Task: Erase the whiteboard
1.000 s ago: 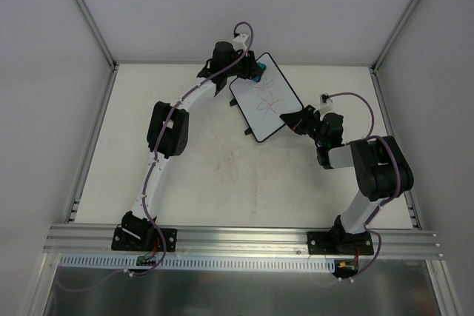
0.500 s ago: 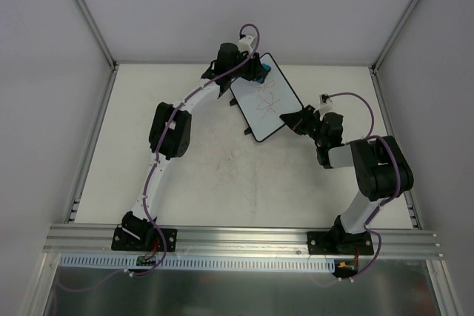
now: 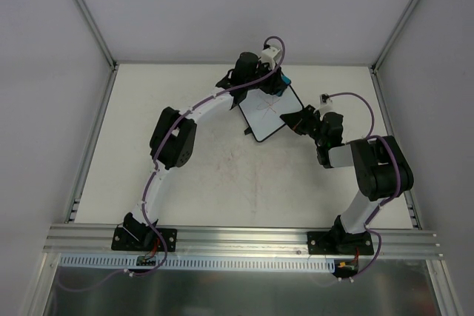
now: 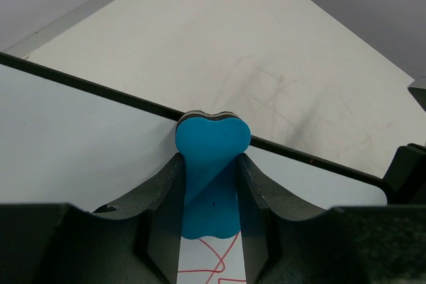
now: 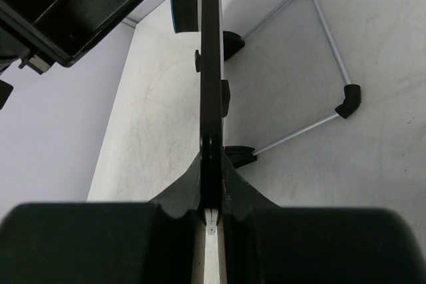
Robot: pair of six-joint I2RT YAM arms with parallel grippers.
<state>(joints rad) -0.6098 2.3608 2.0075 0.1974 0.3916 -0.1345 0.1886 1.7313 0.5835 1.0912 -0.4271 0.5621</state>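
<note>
The whiteboard point(image 3: 261, 118), white with a thin black frame, stands tilted near the back of the table. Red scribbles point(image 4: 214, 265) show on its face between the left fingers. My left gripper point(image 3: 275, 83) is shut on a blue bone-shaped eraser point(image 4: 212, 157), which presses against the board near its upper edge. My right gripper point(image 3: 291, 120) is shut on the board's right edge. In the right wrist view the board point(image 5: 210, 64) is seen edge-on, running straight up out of the gripper point(image 5: 211, 176).
A wire kickstand point(image 5: 329, 31) with black corner pieces props the board from behind on the scuffed table point(image 3: 222, 175). White walls close the back and sides. An aluminium rail point(image 3: 244, 238) carries both arm bases at the near edge.
My left gripper has slid to the right along the board's upper part with the eraser, now covering the top right corner. The right arm and the board have not moved.
</note>
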